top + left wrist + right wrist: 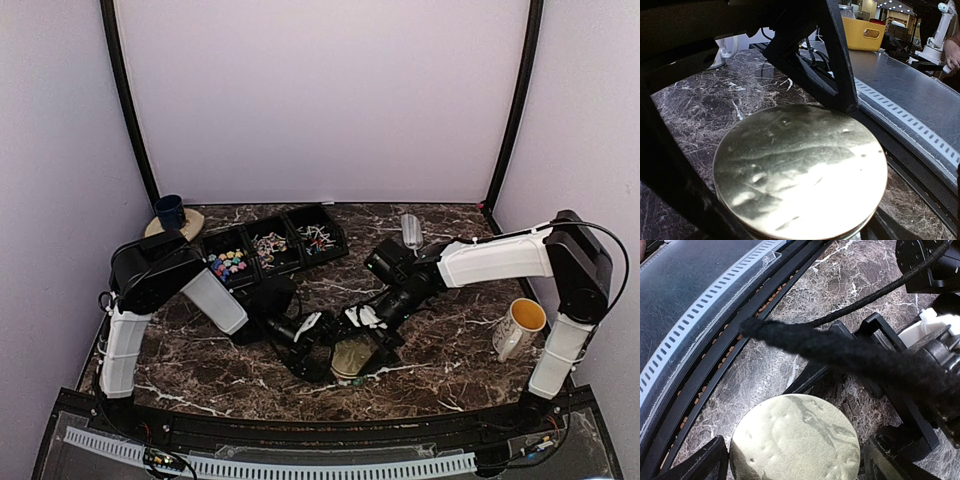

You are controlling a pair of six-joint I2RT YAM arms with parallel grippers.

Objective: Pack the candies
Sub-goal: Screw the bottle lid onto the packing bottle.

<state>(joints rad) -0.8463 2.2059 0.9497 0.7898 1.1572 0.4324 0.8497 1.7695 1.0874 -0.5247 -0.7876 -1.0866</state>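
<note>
Both arms reach in toward the near middle of the dark, white-veined marble table [455, 385], meeting over a round jar with a shiny gold lid [350, 358]. The left gripper [785, 160] has the jar between its fingers [835, 75]. They are spread wide, one on each side and hard up against it with no gap showing, so it looks like a grip just under the lid. The right gripper [790, 460] comes in from the other side with its fingers [695, 465] also wide. They straddle the lid, and a sliver of table shows between each finger and the rim. A black braided cable [840, 350] runs across the right wrist view above the lid.

The candies are well apart from all this, back in a black plastic tray with three compartments [341, 238] at the rear left of the table. Bright blue, pink and yellow ones [228, 264] fill the left compartment. Pinkish ones [268, 244] are in the middle and pale white-wrapped ones [316, 236] on the right — none seen in either gripper.

A navy mug [170, 210] stands on a round tan disc [190, 232] at the far left corner. A white mug with a yellow inside [520, 328] sits near the right arm's base.
</note>
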